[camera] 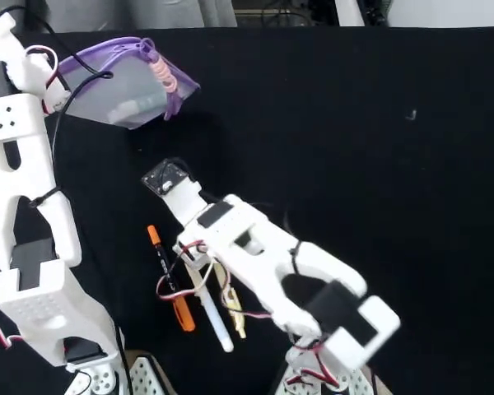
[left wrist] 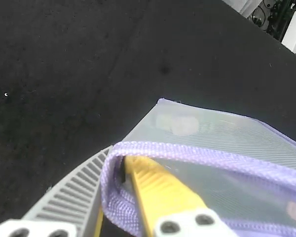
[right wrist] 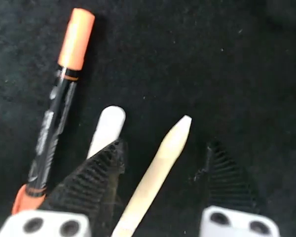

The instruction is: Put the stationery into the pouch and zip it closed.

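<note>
As things stand: pouch (camera: 128, 86) held up at far left; orange marker (camera: 169, 280), white pen (camera: 214, 325) and pencil (right wrist: 163, 158) lie near, left of centre.
Left gripper (left wrist: 116, 163): clenched on the pouch's purple zip edge, one finger inside the mouth.
Right gripper (right wrist: 165, 148): released, jaws straddling the pencil, white pen just beside one jaw.
Risk: closing may also catch the pen, or roll the thin pencil out.
Risk: a tilted pencil could snag the narrow pouch mouth.

1. The high view is looking down from above over the whole black surface (camera: 379, 123).
2. The left wrist view is sitting very near the pouch (left wrist: 222, 133), which the high view is also showing.
3. The right wrist view is facing down, close over the orange marker (right wrist: 53, 106), which the high view is sharing too.
</note>
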Motion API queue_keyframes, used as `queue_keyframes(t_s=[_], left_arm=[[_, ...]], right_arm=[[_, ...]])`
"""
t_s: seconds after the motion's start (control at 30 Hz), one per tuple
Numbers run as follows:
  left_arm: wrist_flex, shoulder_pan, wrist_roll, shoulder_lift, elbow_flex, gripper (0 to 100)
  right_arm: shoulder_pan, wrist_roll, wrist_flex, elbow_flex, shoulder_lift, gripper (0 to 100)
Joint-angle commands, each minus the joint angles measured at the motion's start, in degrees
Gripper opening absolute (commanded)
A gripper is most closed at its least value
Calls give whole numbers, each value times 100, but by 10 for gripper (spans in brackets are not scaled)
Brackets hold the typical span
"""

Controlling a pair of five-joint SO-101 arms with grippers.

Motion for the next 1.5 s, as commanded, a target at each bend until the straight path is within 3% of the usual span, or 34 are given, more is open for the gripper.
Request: queue_keyframes(t_s=[0.0,0.07,0.37,0.67,0.93,1.23,1.47], left_arm=[[-70,-119,26,79,-22,28],[-70,-119,26,79,-31,28],[-53,-75,26,79,-40,28],[193,365,-9,35,-145,28],[1064,971,-9,44,-1147,28],[1055,1429,-18,35,-1165,28],[1055,1736,-141,26,-1209,28]], right_arm=[[369,-18,53,-664,312,80],[484,-18,290,-910,462,6],[1213,-9,1477,-1930,462,11],[1881,-9,1741,-2299,-1516,11],[2057,-9,976,-2255,-3749,11],[2048,-677,-88,-2141,-4857,11],[2040,-1169,-1284,-998,-5895,11]])
